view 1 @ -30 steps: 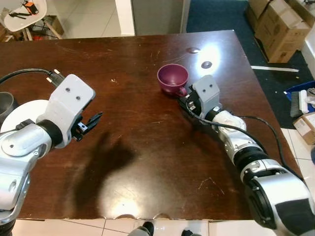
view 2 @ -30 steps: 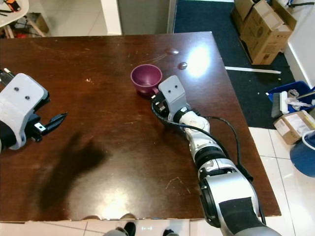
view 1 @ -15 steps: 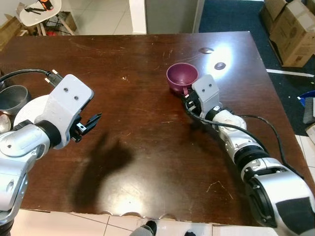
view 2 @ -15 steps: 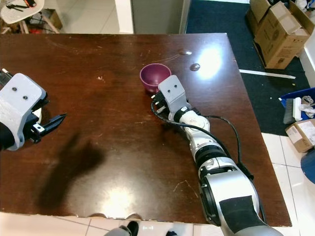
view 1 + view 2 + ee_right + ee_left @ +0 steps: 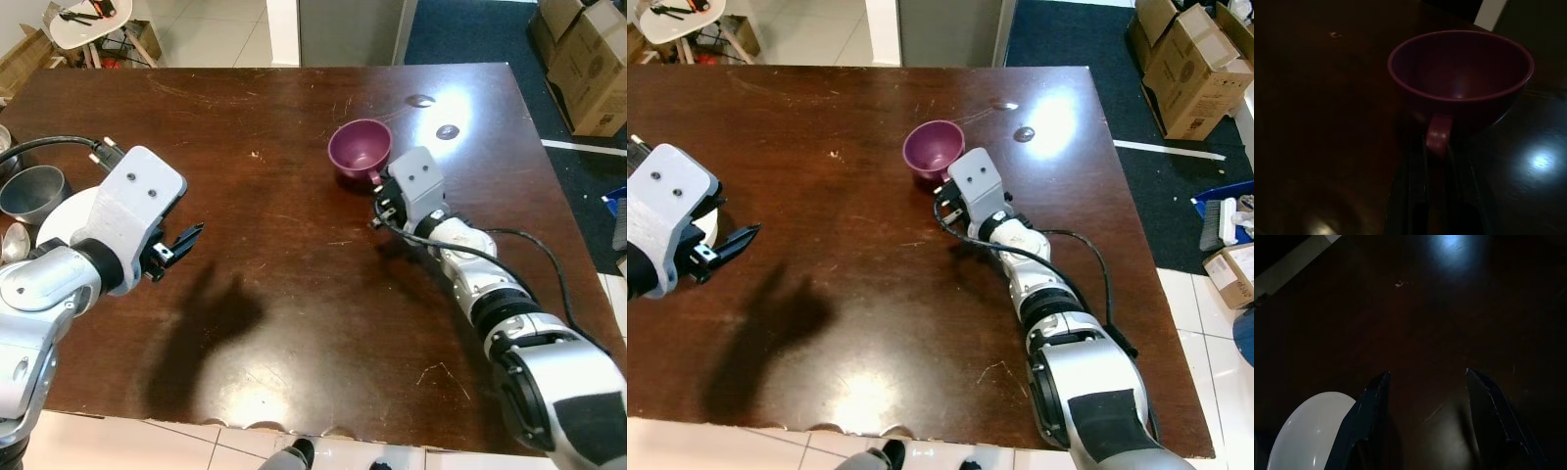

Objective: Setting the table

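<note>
A purple cup [image 5: 360,149] stands upright on the dark brown table [image 5: 274,323], right of the middle. My right gripper [image 5: 380,192] reaches it from the near side. In the right wrist view its two black fingers [image 5: 1418,191] sit close on either side of the cup's handle [image 5: 1437,135], shut on it. At the table's left, my left gripper [image 5: 182,245] hovers open and holds nothing. A white plate [image 5: 67,211] lies just beside it, also seen in the left wrist view as the plate [image 5: 1308,431] next to one finger.
A grey metal bowl [image 5: 31,191] sits at the table's left edge behind the plate. Cardboard boxes [image 5: 1190,69] stand on the blue floor to the right. A white chair [image 5: 83,15] is at the far left. The table's near half is bare wood.
The whole picture has shifted, so the camera moved. My right gripper stays at the cup's handle and my left gripper stays open beside the plate.
</note>
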Motion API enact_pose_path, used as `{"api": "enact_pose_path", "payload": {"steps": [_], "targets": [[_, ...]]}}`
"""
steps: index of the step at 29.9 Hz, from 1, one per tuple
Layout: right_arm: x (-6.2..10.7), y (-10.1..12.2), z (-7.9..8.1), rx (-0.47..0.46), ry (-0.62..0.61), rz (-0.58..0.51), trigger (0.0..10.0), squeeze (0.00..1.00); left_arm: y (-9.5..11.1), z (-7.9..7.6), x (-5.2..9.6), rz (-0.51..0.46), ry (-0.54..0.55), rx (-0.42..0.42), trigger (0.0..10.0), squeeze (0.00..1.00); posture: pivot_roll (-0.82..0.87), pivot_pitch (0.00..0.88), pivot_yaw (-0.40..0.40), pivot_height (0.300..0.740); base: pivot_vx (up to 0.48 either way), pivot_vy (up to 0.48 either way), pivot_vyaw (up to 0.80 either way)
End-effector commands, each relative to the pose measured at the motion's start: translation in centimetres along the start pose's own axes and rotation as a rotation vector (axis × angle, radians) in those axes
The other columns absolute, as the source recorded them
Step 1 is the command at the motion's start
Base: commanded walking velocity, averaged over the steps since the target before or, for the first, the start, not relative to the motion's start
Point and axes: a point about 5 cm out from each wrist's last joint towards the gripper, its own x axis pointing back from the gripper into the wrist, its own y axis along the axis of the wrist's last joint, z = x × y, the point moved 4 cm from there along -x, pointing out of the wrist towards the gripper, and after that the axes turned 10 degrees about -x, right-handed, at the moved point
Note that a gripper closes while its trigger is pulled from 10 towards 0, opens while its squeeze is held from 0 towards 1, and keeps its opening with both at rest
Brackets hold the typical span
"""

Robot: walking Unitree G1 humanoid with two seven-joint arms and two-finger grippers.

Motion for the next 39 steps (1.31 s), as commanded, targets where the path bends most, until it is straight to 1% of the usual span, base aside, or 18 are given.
{"api": "enact_pose_path", "payload": {"steps": [1, 3, 4, 7, 9, 12, 14, 15, 16, 17, 23, 24, 25, 26, 29, 33, 35, 39], "targets": [[-0.1, 0.5, 0.0, -0.020, -0.003, -0.026, 0.0, 0.00, -0.2, -0.4, -0.1, 0.003, -0.008, 0.001, 10.0, 0.00, 0.31, 0.217, 0.156, 0.740, 0.000, 0.000, 0.00], [-0.1, 0.8, -0.3, -0.040, -0.014, -0.046, 0.0, 0.00, -0.1, -0.6, -0.3, -0.004, -0.008, 0.007, 10.0, 0.00, 0.30, 0.211, 0.153, 0.740, 0.000, 0.000, 0.00], [0.0, 1.6, -0.7, -0.084, -0.031, -0.102, 10.0, 0.00, 0.0, -0.9, -0.7, -0.017, -0.003, 0.024, 10.0, 0.00, 0.27, 0.189, 0.148, 0.740, 0.000, 0.000, 0.00], [0.5, 2.7, -1.3, -0.181, -0.061, -0.209, 10.0, 0.00, 0.2, -1.7, -1.7, -0.043, 0.005, 0.061, 10.0, 0.00, 0.23, 0.155, 0.130, 0.740, 0.000, 0.000, 0.00], [0.7, 2.9, -0.8, -0.229, -0.057, -0.254, 10.0, 0.00, 0.2, -1.8, -2.1, -0.053, 0.008, 0.099, 10.0, 0.00, 0.20, 0.132, 0.120, 0.740, 0.000, 0.000, 0.00], [0.8, 2.9, -0.5, -0.252, -0.053, -0.268, 10.0, 0.00, 0.2, -1.8, -2.2, -0.053, 0.010, 0.115, 10.0, 0.00, 0.20, 0.132, 0.120, 0.740, 0.000, 0.000, 0.00], [1.4, 3.0, 0.5, -0.310, -0.034, -0.310, 10.0, 0.00, -0.4, -2.2, -2.4, -0.051, 0.003, 0.173, 10.0, 0.00, 0.15, 0.089, 0.097, 0.740, 0.000, 0.000, 0.00], [1.4, 3.0, 0.5, -0.310, -0.034, -0.310, 10.0, 0.00, -0.4, -2.2, -2.4, -0.051, 0.003, 0.173, 10.0, 0.00, 0.15, 0.089, 0.097, 0.740, 0.000, 0.000, 0.00], [1.7, 3.1, 1.5, -0.332, -0.010, -0.324, 10.0, 0.00, -0.7, -2.5, -2.5, -0.050, -0.002, 0.209, 10.0, 0.00, 0.13, 0.072, 0.088, 0.740, 0.000, 0.000, 0.00], [2.5, 3.1, 3.3, -0.364, 0.026, -0.332, 10.0, 0.00, -1.3, -3.0, -2.6, -0.049, -0.001, 0.249, 10.0, 0.00, 0.09, 0.051, 0.075, 0.740, 0.000, 0.000, 0.00], [4.6, 2.6, 6.8, -0.419, 0.101, -0.306, 10.0, 0.00, -2.2, -3.7, -2.9, -0.058, 0.030, 0.275, 10.0, 0.00, 0.04, 0.019, 0.070, 0.740, 0.000, 0.000, 0.00], [4.6, 2.6, 6.8, -0.419, 0.101, -0.306, 10.0, 0.00, -2.2, -3.7, -2.9, -0.058, 0.030, 0.275, 10.0, 0.00, 0.04, 0.019, 0.070, 0.740, 0.000, 0.000, 0.00], [5.8, 2.6, 8.0, -0.449, 0.123, -0.292, 10.0, 0.00, -2.8, -4.0, -3.1, -0.056, 0.062, 0.284, 10.0, 0.00, 0.01, 0.008, 0.073, 0.740, 0.000, 0.000, 0.00], [6.2, 2.5, 8.3, -0.460, 0.126, -0.286, 10.0, 0.00, -3.1, -4.2, -3.2, -0.055, 0.073, 0.275, 10.0, 0.00, 0.00, 0.003, 0.075, 0.740, 0.000, 0.000, 0.00], [7.1, 2.1, 8.3, -0.486, 0.094, -0.262, 10.0, 0.00, -3.5, -4.6, -3.7, -0.060, 0.100, 0.268, 10.0, 0.00, -0.03, 0.000, 0.084, 0.740, 0.000, 0.000, 0.00], [7.4, 1.9, 8.2, -0.497, 0.069, -0.247, 10.0, 0.00, -3.7, -4.7, -4.0, -0.063, 0.112, 0.266, 10.0, 0.00, -0.03, 0.000, 0.085, 0.740, 0.000, 0.000, 0.00], [8.0, 1.4, 8.2, -0.503, 0.031, -0.215, 10.0, 0.00, -3.6, -4.9, -4.7, -0.072, 0.119, 0.262, 10.0, 0.00, -0.05, 0.000, 0.098, 0.740, 0.000, 0.000, 0.00], [8.4, 1.0, 8.0, -0.509, 0.002, -0.182, 10.0, 0.00, -3.5, -5.1, -5.3, -0.085, 0.128, 0.259, 10.0, 0.00, -0.05, 0.000, 0.103, 0.740, 0.000, 0.000, 0.00]]}}
